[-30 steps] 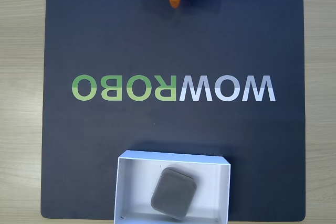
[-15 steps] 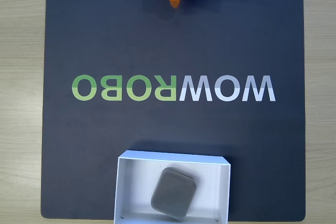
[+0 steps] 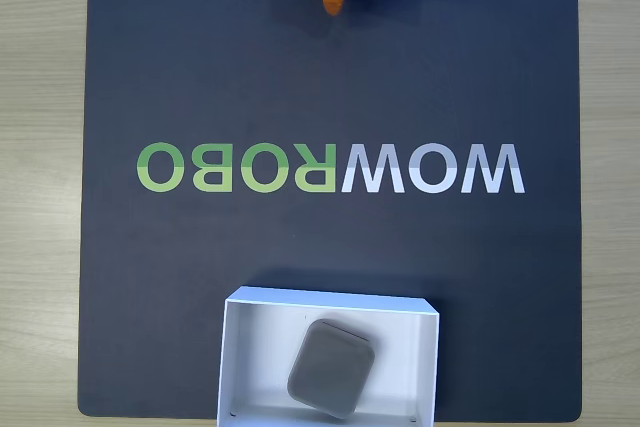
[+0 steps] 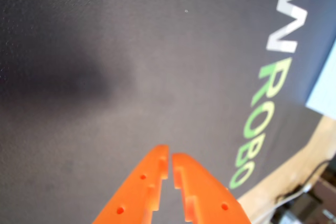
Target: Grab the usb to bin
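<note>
One grey usb (image 3: 332, 368) is lying inside the white bin (image 3: 238, 367) at the near edge of the dark mat (image 3: 200, 67) in the fixed view, sitting flat on the bin floor, turned at an angle, closer to the right wall than the left. Nothing is touching it. Farther up, the mirrored logo (image 3: 330, 168) is crossing the mat's middle. At the far edge the orange gripper (image 4: 169, 167) is hanging over bare mat, well apart from the bin; in the wrist view its jaws are pressed nearly together with only a thin slit between them, clenched on nothing. Judging by this, the placing looks done and the step in hand is parking the arm. Doing that well is meaning keeping the gripper high and away from the bin's thin walls, so nothing is nudging it.
</note>
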`<state>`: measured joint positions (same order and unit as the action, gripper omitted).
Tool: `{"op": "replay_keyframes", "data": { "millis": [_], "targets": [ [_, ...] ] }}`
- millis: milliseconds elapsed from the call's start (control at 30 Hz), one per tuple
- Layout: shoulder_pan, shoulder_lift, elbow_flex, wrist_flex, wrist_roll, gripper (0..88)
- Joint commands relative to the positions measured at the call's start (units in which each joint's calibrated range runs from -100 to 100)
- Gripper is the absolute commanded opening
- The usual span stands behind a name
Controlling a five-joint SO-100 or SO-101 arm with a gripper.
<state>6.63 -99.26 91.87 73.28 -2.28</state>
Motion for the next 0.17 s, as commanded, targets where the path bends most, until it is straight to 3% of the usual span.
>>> {"op": "replay_keyframes", "data": {
  "millis": [0,133],
  "targets": [
    [0.3,0.1,-0.2,0.4,-0.2,0.9],
    [0.3,0.1,-0.2,0.4,-0.2,0.9]
  ]
}}
